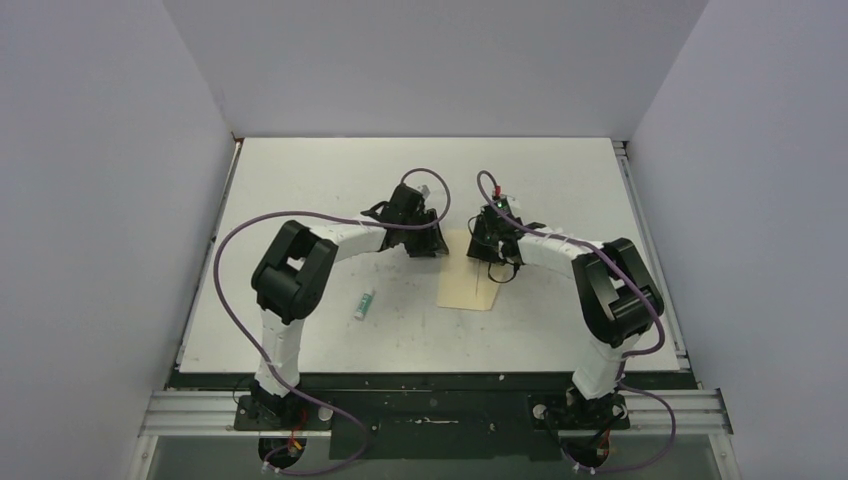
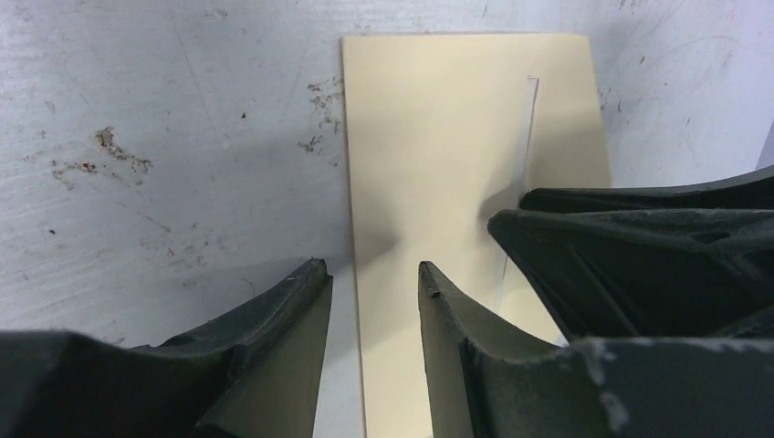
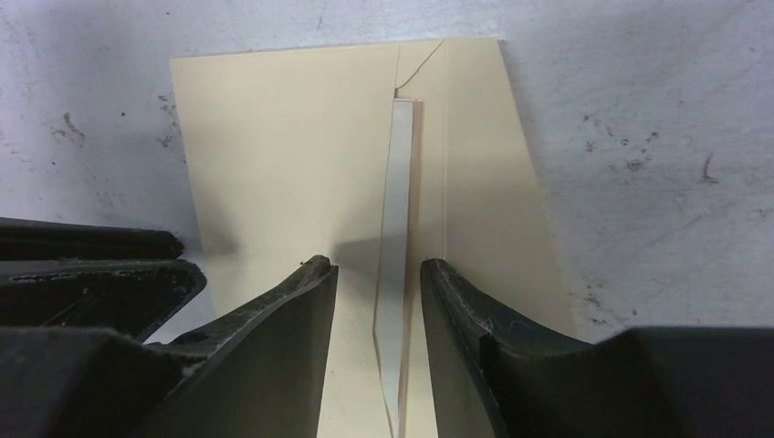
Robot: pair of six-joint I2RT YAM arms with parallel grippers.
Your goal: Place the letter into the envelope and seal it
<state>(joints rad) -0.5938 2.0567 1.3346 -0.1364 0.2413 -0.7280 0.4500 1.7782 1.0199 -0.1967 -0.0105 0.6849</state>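
The envelope [image 1: 466,285] lies flat on the table between both grippers, pale tan and unprinted. In the left wrist view the envelope [image 2: 429,137] shows a thin slit near its right side. My left gripper [image 2: 370,269] is open, low over the envelope's left edge, one finger either side of it. My right gripper [image 3: 374,265] is open, low over the envelope [image 3: 283,146], its fingers either side of a narrow gap between paper layers where a pale grey-white strip [image 3: 397,228] shows. The dark-bordered letter is not in view. In the top view the left gripper [image 1: 425,240] and right gripper [image 1: 490,248] sit close together at the envelope's far end.
A small white tube with a green end [image 1: 364,303] lies on the table left of the envelope. The right gripper's black fingers [image 2: 639,246] fill the right of the left wrist view. The table surface [image 1: 330,180] is white and scuffed, with grey walls around.
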